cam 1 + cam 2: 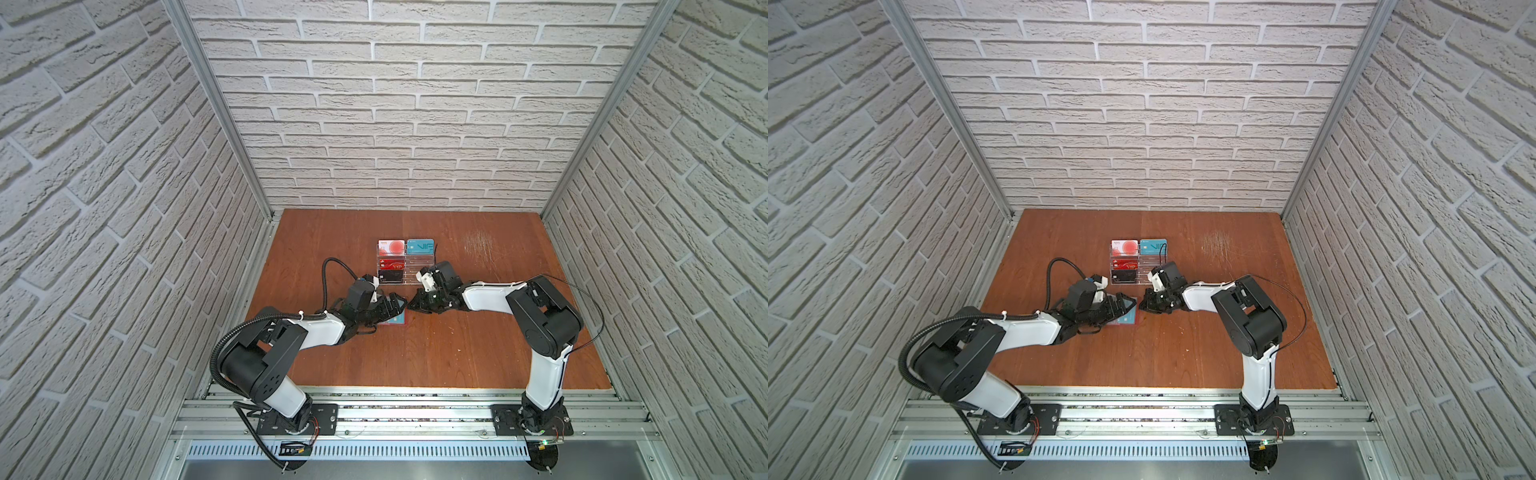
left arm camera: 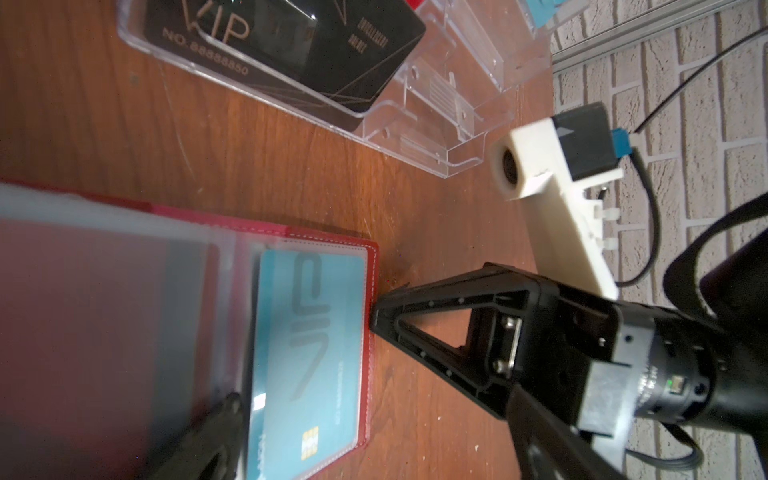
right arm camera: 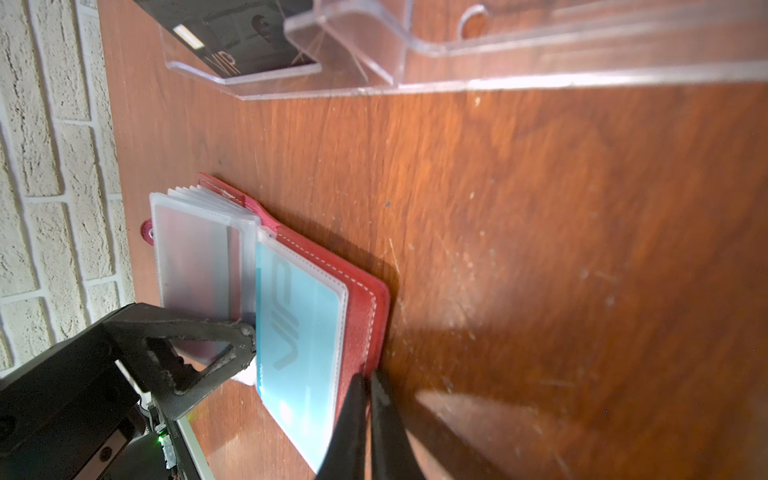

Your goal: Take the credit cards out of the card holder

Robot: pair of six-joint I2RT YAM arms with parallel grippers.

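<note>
The card holder (image 3: 361,299) is a red booklet wallet lying open on the table, also seen in both top views (image 1: 397,319) (image 1: 1128,318). A teal "VIP" credit card (image 3: 299,332) (image 2: 307,340) sits in its top clear sleeve. A reddish card (image 2: 104,311) shows dimly through the turned sleeve pages. My right gripper (image 3: 368,376) (image 2: 374,320) is shut on the edge of the wallet's red cover. My left gripper (image 2: 374,436) (image 1: 392,305) is open over the wallet. One of its fingers (image 3: 232,332) rests on the sleeve pages beside the teal card.
A clear acrylic tiered stand (image 1: 399,264) (image 1: 1133,262) stands just behind the wallet, holding red, teal and black cards, the black one (image 2: 291,45) in its front tier. Brick-patterned walls enclose the wooden table (image 1: 478,340) on three sides.
</note>
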